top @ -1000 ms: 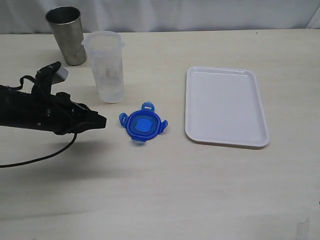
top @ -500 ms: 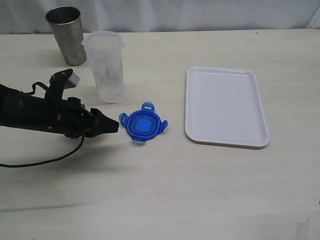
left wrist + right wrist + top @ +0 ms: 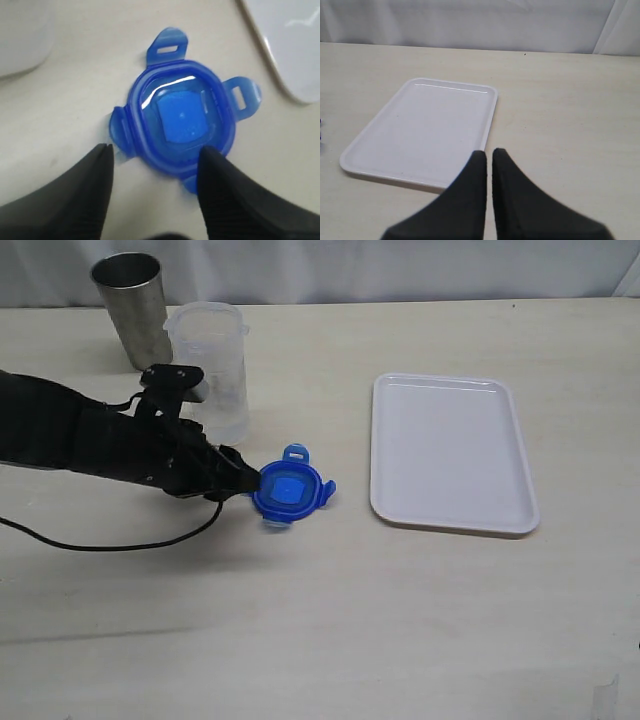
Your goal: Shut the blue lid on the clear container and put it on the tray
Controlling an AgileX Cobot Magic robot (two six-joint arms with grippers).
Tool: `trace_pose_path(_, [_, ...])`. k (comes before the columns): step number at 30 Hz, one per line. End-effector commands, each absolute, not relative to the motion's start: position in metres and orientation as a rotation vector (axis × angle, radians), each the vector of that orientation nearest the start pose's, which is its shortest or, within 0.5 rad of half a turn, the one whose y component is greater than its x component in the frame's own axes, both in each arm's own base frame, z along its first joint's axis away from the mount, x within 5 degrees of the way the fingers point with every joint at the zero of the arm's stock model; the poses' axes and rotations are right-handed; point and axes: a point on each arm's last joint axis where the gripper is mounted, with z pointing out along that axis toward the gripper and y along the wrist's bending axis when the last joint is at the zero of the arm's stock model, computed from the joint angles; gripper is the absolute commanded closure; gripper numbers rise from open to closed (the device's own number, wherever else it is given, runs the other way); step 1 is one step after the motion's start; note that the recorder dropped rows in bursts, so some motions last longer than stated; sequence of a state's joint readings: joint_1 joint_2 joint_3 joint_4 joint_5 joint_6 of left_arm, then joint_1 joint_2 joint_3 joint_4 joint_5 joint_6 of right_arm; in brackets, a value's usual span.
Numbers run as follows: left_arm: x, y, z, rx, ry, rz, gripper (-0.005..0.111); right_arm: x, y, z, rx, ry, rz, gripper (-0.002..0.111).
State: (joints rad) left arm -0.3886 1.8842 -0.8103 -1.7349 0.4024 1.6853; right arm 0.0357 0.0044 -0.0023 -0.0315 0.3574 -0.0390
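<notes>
The blue lid (image 3: 288, 489) (image 3: 181, 115) lies flat on the table with its flaps spread out. My left gripper (image 3: 247, 481) (image 3: 156, 152) is open at the lid's left edge. One finger reaches over the lid's near rim, the other stands just outside a flap, and nothing is gripped. Behind the left arm the clear container (image 3: 211, 370) stands upright and uncovered. The white tray (image 3: 448, 450) (image 3: 422, 130) lies to the right with nothing on it. My right gripper (image 3: 489, 154) is shut and holds nothing, hovering well away from the tray; the exterior view does not show it.
A grey metal cup (image 3: 133, 308) stands at the back left, close beside the clear container. The left arm's black cable (image 3: 110, 544) trails over the table at the left.
My left arm has moved right across the table until its fingertips reached the blue lid, and its jaws have opened. The lid, container and tray have not moved.
</notes>
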Motion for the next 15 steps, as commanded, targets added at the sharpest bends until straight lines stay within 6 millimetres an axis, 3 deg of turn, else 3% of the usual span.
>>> trace_pose_path(1, [0.297, -0.163, 0.117, 0.505, 2.463, -0.715, 0.058, 0.053, 0.001, 0.182, -0.087, 1.828, -0.029, 0.104])
trace_pose_path(5, [0.298, -0.160, 0.100, 0.488, 2.521, -0.658, 0.058, 0.053, 0.001, 0.182, -0.087, 1.828, -0.029, 0.104])
trace_pose_path(10, [0.299, -0.166, 0.082, 0.501, 2.558, -0.738, 0.058, 0.053, 0.001, 0.182, -0.087, 1.828, -0.029, 0.104])
trace_pose_path(15, [0.309, -0.173, 0.086, 0.509, 2.519, -0.783, 0.058, 0.053, 0.001, 0.182, -0.087, 1.828, -0.029, 0.104])
